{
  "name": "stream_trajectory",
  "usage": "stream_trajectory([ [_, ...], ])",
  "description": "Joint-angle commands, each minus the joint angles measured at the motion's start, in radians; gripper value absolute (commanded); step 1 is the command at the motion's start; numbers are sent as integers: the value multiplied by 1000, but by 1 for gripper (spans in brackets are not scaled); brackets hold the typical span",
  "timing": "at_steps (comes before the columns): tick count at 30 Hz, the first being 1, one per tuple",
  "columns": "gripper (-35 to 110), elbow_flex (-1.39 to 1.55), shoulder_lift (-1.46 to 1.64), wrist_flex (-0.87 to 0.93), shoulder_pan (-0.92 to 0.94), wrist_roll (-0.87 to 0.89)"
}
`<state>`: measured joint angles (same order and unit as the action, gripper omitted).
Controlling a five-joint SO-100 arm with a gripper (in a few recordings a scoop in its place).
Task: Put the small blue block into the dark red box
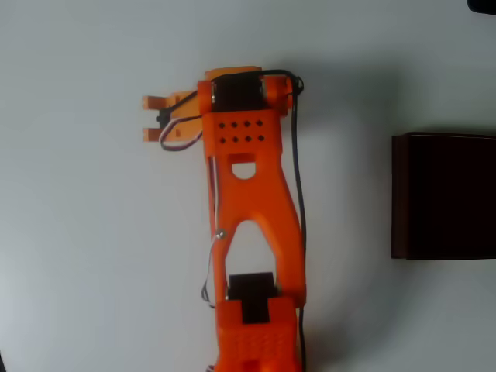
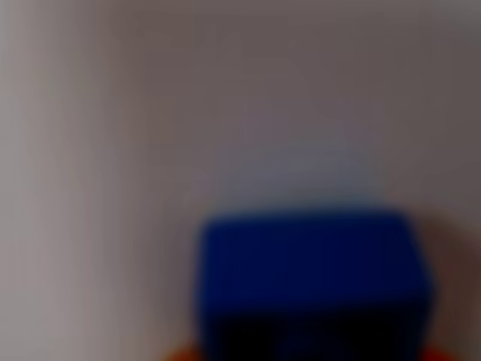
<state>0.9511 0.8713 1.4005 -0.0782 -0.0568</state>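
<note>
Arm: The orange arm [image 1: 252,232] comes up from the bottom edge of the worktop [image 1: 85,232] in the overhead view and reaches toward the top edge. A black wire [image 1: 298,194] runs along its right side.

Hand: The hand [image 1: 153,118] sticks out to the left from the top of the arm, nearer the top edge of the worktop than the bottom edge. Two short orange fingers [image 1: 155,101] show, one above the other, with a small gap between them. I cannot tell from above if anything sits in that gap.

Blue block: In the wrist view the blue block [image 2: 308,282] is big, blurry and very close to the camera, low in the picture. Bits of orange peek out at its two bottom corners. The hand seems to have hold of it, but the picture is too fuzzy to be sure.

Red box: The dark red box [image 1: 443,195] sits at the right edge of the worktop, about halfway down. It is open on top and very dark inside. Part of it runs off the picture.

Far or near: The hand and the box are well apart, with the arm between them.

Worktop: It is plain, pale and grey-white.
</note>
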Motion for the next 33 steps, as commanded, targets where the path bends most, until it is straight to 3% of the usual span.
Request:
stream_trajectory([
  [1, 0, -61, 5, 57, 11, -6],
  [6, 0, -35, 153, 135, 57, 20],
  [10, 0, 169, 451, 121, 158, 57],
  [19, 0, 638, 1025, 29, 621, 169],
  [24, 0, 750, 1034, -89, 790, 172],
  [33, 0, 698, 736, -249, 887, 206],
])
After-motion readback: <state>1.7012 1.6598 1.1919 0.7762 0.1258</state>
